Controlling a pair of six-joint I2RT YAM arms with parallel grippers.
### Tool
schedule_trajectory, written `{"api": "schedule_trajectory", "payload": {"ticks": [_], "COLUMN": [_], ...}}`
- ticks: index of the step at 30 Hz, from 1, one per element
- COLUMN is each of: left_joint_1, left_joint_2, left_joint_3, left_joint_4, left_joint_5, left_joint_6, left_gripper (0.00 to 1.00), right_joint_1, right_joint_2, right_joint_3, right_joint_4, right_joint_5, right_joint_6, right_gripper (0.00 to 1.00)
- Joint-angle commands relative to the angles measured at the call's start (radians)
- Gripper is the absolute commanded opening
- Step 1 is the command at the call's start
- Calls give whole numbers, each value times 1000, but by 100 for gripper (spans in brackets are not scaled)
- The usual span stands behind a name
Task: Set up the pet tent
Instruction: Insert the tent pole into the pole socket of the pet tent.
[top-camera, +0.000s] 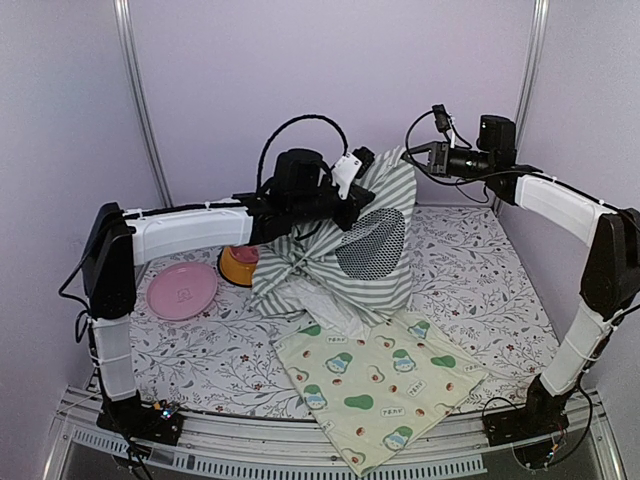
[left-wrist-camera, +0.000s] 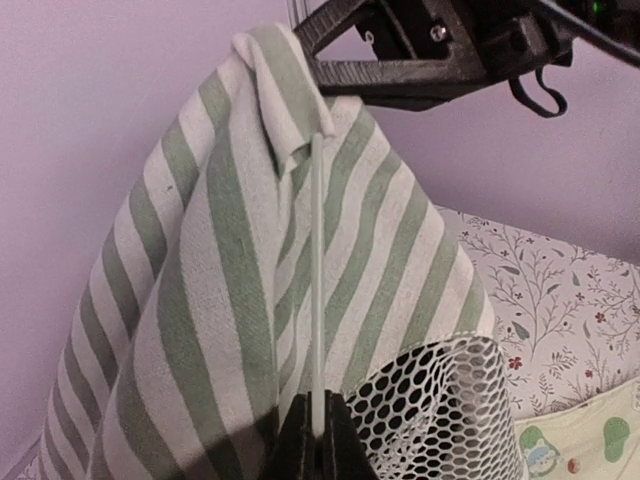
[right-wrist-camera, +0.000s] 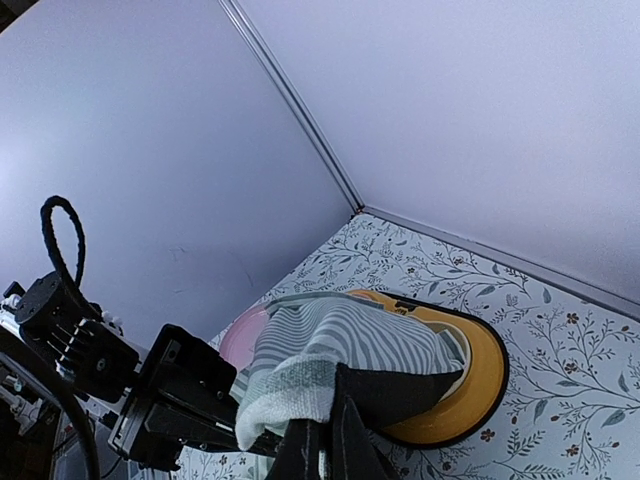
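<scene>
Pale lilac walls close in a table spread with a white cloth printed in fine leafy sprigs, and metal posts stand in the back corners. From above, the pet tent sits mid-frame as a slumped mound of sage-and-white striped cloth. Its peak is pulled up toward the upper right and its round mesh window faces the front. The left arm reaches in from the left and the right arm from the right, and both meet at that raised part. A flat pink plate lies at the left, with an orange bowl just beside the tent's edge. A pale yellow avocado-print mat lies askew at the front, its back edge meeting the fabric. In the left wrist view the left gripper, bottom centre, is pinched tight on a thin white pole. The pole runs straight up the woven stripes to the peak, where the right gripper at the top has the cloth nipped between closed fingers. Honeycomb netting shows lower right. In the right wrist view that gripper's dark fingers, at the bottom edge, clamp a bunched fold of striped fabric. The glossy orange bowl is behind it and the pink plate peeps out at the left.
</scene>
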Motion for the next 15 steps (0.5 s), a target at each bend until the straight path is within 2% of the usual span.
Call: {"api": "schedule_trajectory", "payload": {"ticks": [1, 15], "left_joint_1": [18, 39], "left_joint_2": [22, -4], "left_joint_3": [5, -26], "left_joint_4": [-84, -64], "left_joint_5": [-4, 2], "left_joint_6": [-19, -43], "left_gripper": [0, 0], "right_joint_1": [3, 4], "right_joint_2": [-41, -27], "right_joint_3": [11, 33], "right_joint_4": [12, -21], "right_joint_5": [-2, 4], "right_joint_6": [-12, -27], "right_gripper": [0, 0]}}
